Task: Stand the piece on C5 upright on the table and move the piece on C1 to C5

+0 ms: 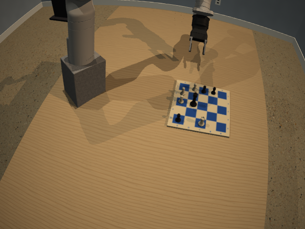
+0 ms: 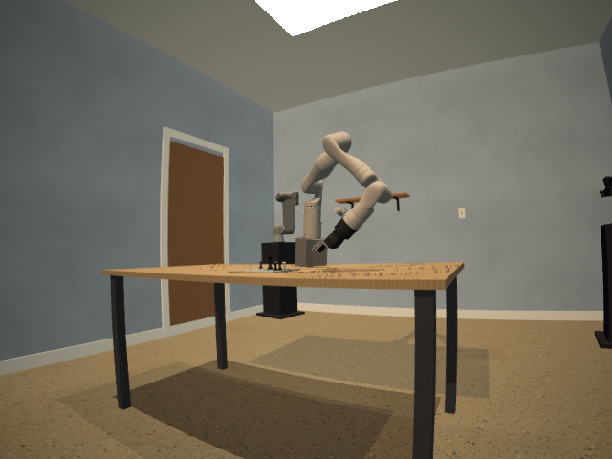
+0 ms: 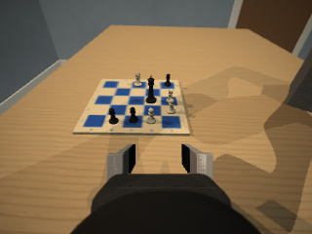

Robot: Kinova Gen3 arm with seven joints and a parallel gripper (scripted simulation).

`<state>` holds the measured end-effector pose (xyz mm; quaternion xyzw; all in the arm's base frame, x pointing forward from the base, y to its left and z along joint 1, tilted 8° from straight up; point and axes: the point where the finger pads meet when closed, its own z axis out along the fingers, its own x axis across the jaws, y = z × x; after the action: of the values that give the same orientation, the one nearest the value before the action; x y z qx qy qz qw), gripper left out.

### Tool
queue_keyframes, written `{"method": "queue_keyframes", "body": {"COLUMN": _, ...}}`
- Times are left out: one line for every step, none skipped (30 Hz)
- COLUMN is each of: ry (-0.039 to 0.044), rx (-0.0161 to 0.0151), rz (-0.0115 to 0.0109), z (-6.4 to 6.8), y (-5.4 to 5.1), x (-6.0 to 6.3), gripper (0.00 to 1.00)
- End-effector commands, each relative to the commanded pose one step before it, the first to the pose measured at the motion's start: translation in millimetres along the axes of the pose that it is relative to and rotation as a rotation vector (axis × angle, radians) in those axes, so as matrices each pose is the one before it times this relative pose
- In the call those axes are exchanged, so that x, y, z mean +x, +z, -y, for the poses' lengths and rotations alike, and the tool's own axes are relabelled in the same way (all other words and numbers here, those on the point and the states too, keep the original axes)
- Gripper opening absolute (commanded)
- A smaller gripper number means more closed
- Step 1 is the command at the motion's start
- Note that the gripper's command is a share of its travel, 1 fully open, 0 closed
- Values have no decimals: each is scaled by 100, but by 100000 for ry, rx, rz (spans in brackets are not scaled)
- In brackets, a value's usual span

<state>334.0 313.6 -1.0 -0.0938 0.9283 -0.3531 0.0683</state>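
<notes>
The blue and cream chessboard point(image 1: 199, 108) lies on the wooden table. A white rook point(image 1: 201, 121) stands on the middle square of the near edge row, C1; it also shows in the wrist view point(image 3: 137, 79). A black pawn point(image 1: 204, 89) stands upright on the middle square of the far edge row, C5; it also shows in the wrist view point(image 3: 133, 115). My gripper point(image 1: 197, 50) is open and empty. It hangs above the bare table beyond the board's far edge, tilted toward the board. Its fingers show in the wrist view point(image 3: 158, 158).
Other pieces stand upright: a black pawn point(image 1: 213, 90) and a white pawn point(image 1: 194, 87) beside C5, two white pawns point(image 1: 181, 95) on the left column, a tall black piece point(image 1: 194, 99), and a black pawn point(image 1: 177, 118) at the near left corner. The arm's base block point(image 1: 83, 78) stands left of the board.
</notes>
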Motion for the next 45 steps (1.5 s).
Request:
{"method": "queue_keyframes", "body": {"ry": 1409, "rx": -1683, "rz": 1231, "z": 1552, "y": -2010, "x": -626, "gripper": 100}}
{"method": "queue_keyframes", "body": {"ry": 0, "rx": 0, "rz": 0, "z": 332, "y": -310, "x": -1, "gripper": 100}}
{"method": "queue_keyframes", "body": {"ry": 0, "rx": 0, "rz": 0, "z": 268, "y": -250, "x": -1, "gripper": 100}}
{"method": "queue_keyframes", "body": {"ry": 0, "rx": 0, "rz": 0, "z": 200, "y": -186, "x": -1, "gripper": 100}}
{"method": "queue_keyframes", "body": {"ry": 0, "rx": 0, "rz": 0, "z": 134, "y": -125, "x": -1, "gripper": 100}}
{"method": "queue_keyframes", "body": {"ry": 0, "rx": 0, "rz": 0, "z": 76, "y": -70, "x": 0, "gripper": 100}}
{"method": "queue_keyframes", "body": {"ry": 0, "rx": 0, "rz": 0, "z": 31, "y": -28, "x": 0, "gripper": 100}}
{"method": "queue_keyframes", "body": {"ry": 0, "rx": 0, "rz": 0, "z": 0, "y": 0, "x": 0, "gripper": 100}}
{"method": "queue_keyframes", "body": {"ry": 0, "rx": 0, "rz": 0, "z": 0, "y": 0, "x": 0, "gripper": 100}}
{"method": "queue_keyframes", "body": {"ry": 0, "rx": 0, "rz": 0, "z": 5, "y": -4, "x": 0, "gripper": 100}}
{"method": "queue_keyframes", "body": {"ry": -285, "rx": 318, "rz": -193, "z": -119, "y": 200, "x": 117, "gripper": 100}}
{"method": "queue_keyframes", "body": {"ry": 57, "rx": -34, "rz": -45, "z": 9, "y": 13, "x": -4, "gripper": 100}}
{"method": "queue_keyframes", "body": {"ry": 149, "rx": -90, "rz": -119, "z": 23, "y": 34, "x": -12, "gripper": 100}}
{"method": "queue_keyframes", "body": {"ry": 280, "rx": -168, "rz": -222, "z": 43, "y": 64, "x": -22, "gripper": 100}}
{"method": "queue_keyframes", "body": {"ry": 445, "rx": -266, "rz": -352, "z": 67, "y": 101, "x": -34, "gripper": 100}}
{"method": "queue_keyframes", "body": {"ry": 639, "rx": -380, "rz": -503, "z": 97, "y": 144, "x": -49, "gripper": 100}}
{"method": "queue_keyframes", "body": {"ry": 860, "rx": -508, "rz": -672, "z": 130, "y": 191, "x": -67, "gripper": 100}}
{"method": "queue_keyframes", "body": {"ry": 1104, "rx": -645, "rz": -855, "z": 166, "y": 240, "x": -86, "gripper": 100}}
{"method": "queue_keyframes", "body": {"ry": 1368, "rx": -789, "rz": -1048, "z": 204, "y": 291, "x": -106, "gripper": 100}}
{"method": "queue_keyframes", "body": {"ry": 1651, "rx": -938, "rz": -1248, "z": 245, "y": 340, "x": -129, "gripper": 100}}
{"method": "queue_keyframes", "body": {"ry": 1948, "rx": -1088, "rz": -1450, "z": 287, "y": 387, "x": -154, "gripper": 100}}
{"method": "queue_keyframes", "body": {"ry": 2260, "rx": -1236, "rz": -1650, "z": 330, "y": 430, "x": -181, "gripper": 100}}
{"method": "queue_keyframes", "body": {"ry": 2582, "rx": -1382, "rz": -1847, "z": 373, "y": 467, "x": -210, "gripper": 100}}
{"method": "queue_keyframes", "body": {"ry": 2913, "rx": -1522, "rz": -2036, "z": 415, "y": 498, "x": -241, "gripper": 100}}
{"method": "queue_keyframes", "body": {"ry": 0, "rx": 0, "rz": 0, "z": 0, "y": 0, "x": 0, "gripper": 100}}
{"method": "queue_keyframes", "body": {"ry": 0, "rx": 0, "rz": 0, "z": 0, "y": 0, "x": 0, "gripper": 100}}
{"method": "queue_keyframes", "body": {"ry": 3251, "rx": -1655, "rz": -2214, "z": 455, "y": 522, "x": -276, "gripper": 100}}
{"method": "queue_keyframes", "body": {"ry": 3592, "rx": -1779, "rz": -2378, "z": 493, "y": 537, "x": -313, "gripper": 100}}
{"method": "queue_keyframes", "body": {"ry": 3933, "rx": -1893, "rz": -2526, "z": 527, "y": 542, "x": -353, "gripper": 100}}
{"method": "queue_keyframes", "body": {"ry": 4271, "rx": -1997, "rz": -2655, "z": 557, "y": 539, "x": -395, "gripper": 100}}
{"method": "queue_keyframes", "body": {"ry": 4603, "rx": -2089, "rz": -2762, "z": 581, "y": 526, "x": -441, "gripper": 100}}
{"method": "queue_keyframes", "body": {"ry": 4924, "rx": -2170, "rz": -2847, "z": 598, "y": 504, "x": -490, "gripper": 100}}
{"method": "queue_keyframes", "body": {"ry": 5230, "rx": -2239, "rz": -2908, "z": 608, "y": 473, "x": -540, "gripper": 100}}
{"method": "queue_keyframes", "body": {"ry": 0, "rx": 0, "rz": 0, "z": 0, "y": 0, "x": 0, "gripper": 100}}
{"method": "queue_keyframes", "body": {"ry": 5517, "rx": -2297, "rz": -2944, "z": 610, "y": 435, "x": -592, "gripper": 100}}
{"method": "queue_keyframes", "body": {"ry": 5781, "rx": -2344, "rz": -2955, "z": 603, "y": 390, "x": -645, "gripper": 100}}
{"method": "queue_keyframes", "body": {"ry": 6017, "rx": -2379, "rz": -2941, "z": 587, "y": 339, "x": -698, "gripper": 100}}
{"method": "queue_keyframes", "body": {"ry": 0, "rx": 0, "rz": 0, "z": 0, "y": 0, "x": 0, "gripper": 100}}
{"method": "queue_keyframes", "body": {"ry": 6221, "rx": -2405, "rz": -2904, "z": 563, "y": 284, "x": -749, "gripper": 100}}
{"method": "queue_keyframes", "body": {"ry": 6390, "rx": -2420, "rz": -2844, "z": 529, "y": 227, "x": -798, "gripper": 100}}
{"method": "queue_keyframes", "body": {"ry": 6520, "rx": -2426, "rz": -2764, "z": 488, "y": 169, "x": -843, "gripper": 100}}
{"method": "queue_keyframes", "body": {"ry": 0, "rx": 0, "rz": 0, "z": 0, "y": 0, "x": 0, "gripper": 100}}
{"method": "queue_keyframes", "body": {"ry": 0, "rx": 0, "rz": 0, "z": 0, "y": 0, "x": 0, "gripper": 100}}
{"method": "queue_keyframes", "body": {"ry": 6608, "rx": -2422, "rz": -2665, "z": 439, "y": 110, "x": -883, "gripper": 100}}
{"method": "queue_keyframes", "body": {"ry": 6652, "rx": -2408, "rz": -2551, "z": 384, "y": 54, "x": -917, "gripper": 100}}
